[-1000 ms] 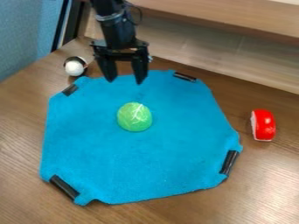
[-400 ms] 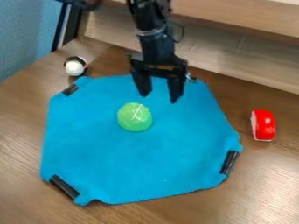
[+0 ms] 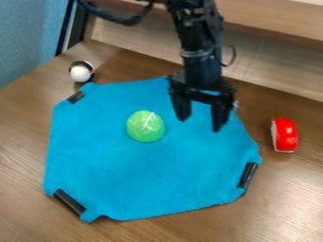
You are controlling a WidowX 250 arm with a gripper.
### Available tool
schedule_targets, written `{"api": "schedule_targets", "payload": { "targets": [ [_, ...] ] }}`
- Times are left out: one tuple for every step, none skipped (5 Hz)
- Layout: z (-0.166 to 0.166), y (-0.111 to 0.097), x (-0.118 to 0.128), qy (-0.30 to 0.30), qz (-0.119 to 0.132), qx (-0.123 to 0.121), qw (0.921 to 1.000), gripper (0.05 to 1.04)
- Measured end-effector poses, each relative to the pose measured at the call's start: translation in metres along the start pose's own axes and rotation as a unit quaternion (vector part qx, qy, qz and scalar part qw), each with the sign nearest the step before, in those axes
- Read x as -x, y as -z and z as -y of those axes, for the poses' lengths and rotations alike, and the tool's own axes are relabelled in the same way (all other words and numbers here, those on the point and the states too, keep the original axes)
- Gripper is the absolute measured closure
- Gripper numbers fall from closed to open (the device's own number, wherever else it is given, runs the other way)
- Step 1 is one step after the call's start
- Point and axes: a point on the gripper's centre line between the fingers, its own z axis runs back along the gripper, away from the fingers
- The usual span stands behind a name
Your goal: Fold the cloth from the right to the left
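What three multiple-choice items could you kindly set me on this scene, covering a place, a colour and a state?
1. Where is the red object?
A) On the cloth
B) Beside the cloth, at the picture's right
C) Beside the cloth, at the picture's left

2. What colour is the round object on the cloth?
A) Green
B) Yellow
C) Purple

3. How does the cloth lie?
A) Folded in half
B) Rolled up
C) Spread out

1: B, it sits on the wood past the cloth's right edge.
2: A, its surface is light green.
3: C, its broad blue face lies open.
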Motion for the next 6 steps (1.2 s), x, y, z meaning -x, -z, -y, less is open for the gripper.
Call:
{"api": "schedule_targets", "payload": {
  "targets": [
    [0.019, 0.01, 0.002, 0.013, -0.007, -0.002, 0.9999, 0.083],
    [0.037, 0.016, 0.004, 0.026, -0.008, -0.007, 0.9996, 0.083],
    [0.049, 0.032, 0.009, 0.03, -0.026, -0.013, 0.9991, 0.083],
    [0.061, 0.041, 0.005, 0.034, -0.029, -0.016, 0.9989, 0.083],
    [0.073, 0.055, 0.006, 0.037, -0.038, -0.018, 0.9984, 0.083],
    [0.076, 0.06, 0.003, 0.028, -0.039, -0.024, 0.9986, 0.139]
  ]
}}
